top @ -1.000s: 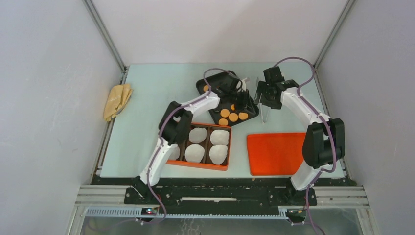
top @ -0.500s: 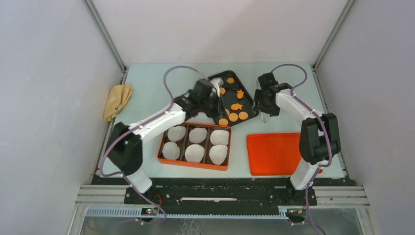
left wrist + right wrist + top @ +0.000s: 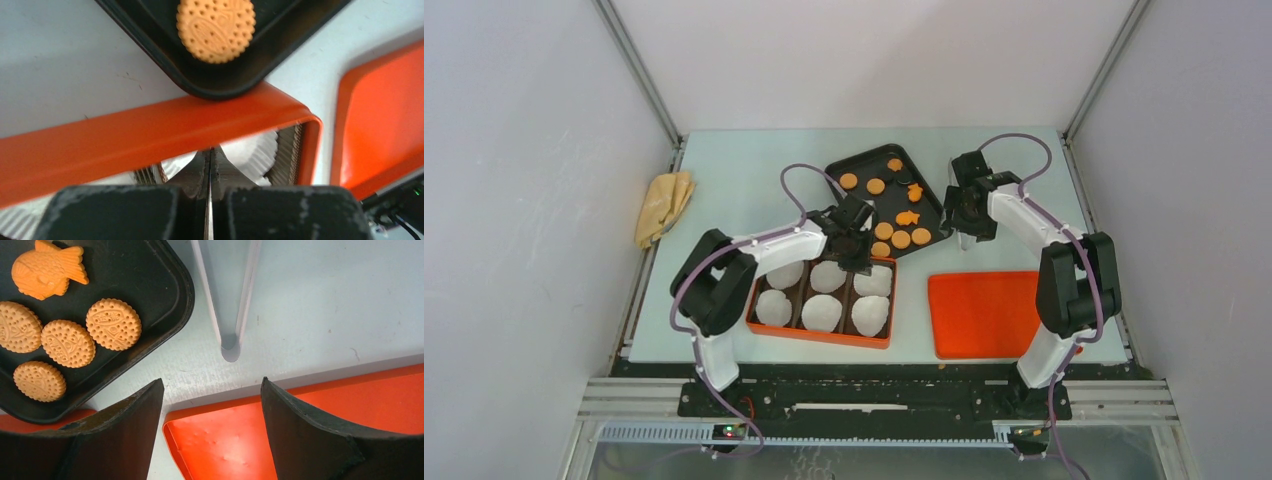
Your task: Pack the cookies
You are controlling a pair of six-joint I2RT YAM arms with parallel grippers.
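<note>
**Left gripper (image 3: pixel 210 167), pressed together, above the rim of the orange box (image 3: pixel 150 130).**
It should centre over a liner (image 3: pixel 255 150) before any release; the right gripper (image 3: pixel 210 385) stands apart.

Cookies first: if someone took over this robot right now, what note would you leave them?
Left gripper: shut, nothing seen between its fingers, over the far rim of the orange box.
Right gripper: open and empty, above the table between the black tray and the orange lid.
Cookies: about nine, all on the black tray.
Done: nothing visibly packed; the white liners in the box look empty.
Left: move every cookie into the box, then probably fit the lid.
</note>
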